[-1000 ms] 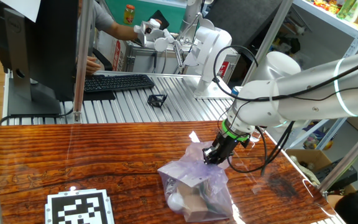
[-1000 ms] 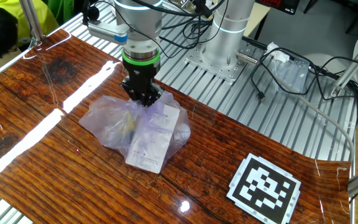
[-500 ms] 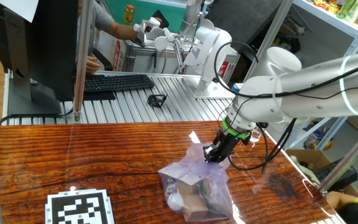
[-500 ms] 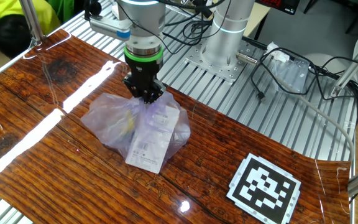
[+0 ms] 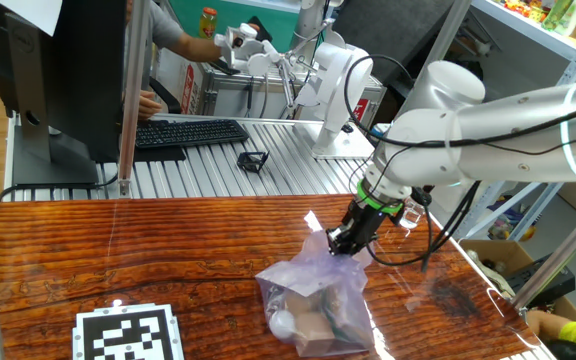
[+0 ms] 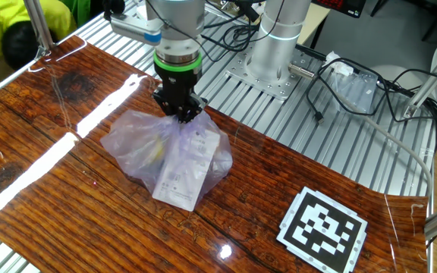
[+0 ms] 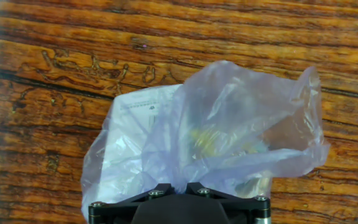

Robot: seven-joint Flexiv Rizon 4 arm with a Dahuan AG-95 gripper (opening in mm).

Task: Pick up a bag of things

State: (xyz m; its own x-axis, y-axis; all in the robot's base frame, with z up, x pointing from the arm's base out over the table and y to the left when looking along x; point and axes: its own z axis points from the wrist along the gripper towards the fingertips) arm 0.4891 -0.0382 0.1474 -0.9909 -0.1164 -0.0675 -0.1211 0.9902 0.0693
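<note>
Hand view: bag (image 7: 229, 130) tag (image 7: 138, 124) print seems unreadable.

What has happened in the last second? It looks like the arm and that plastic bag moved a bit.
The gripper, shut on the top of the bag of things, has risen a little, pulling the plastic up into a taller peak. The bag's bottom still rests on the wooden table in the same spot. The printed marker has not moved.

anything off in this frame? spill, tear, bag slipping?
Nothing stands out. The gripper is shut on the bunched top of the bag of things, which looks intact, its contents and paper tag inside. Nothing lies spilled on the wooden table. Its bottom appears to rest on the wood.
</note>
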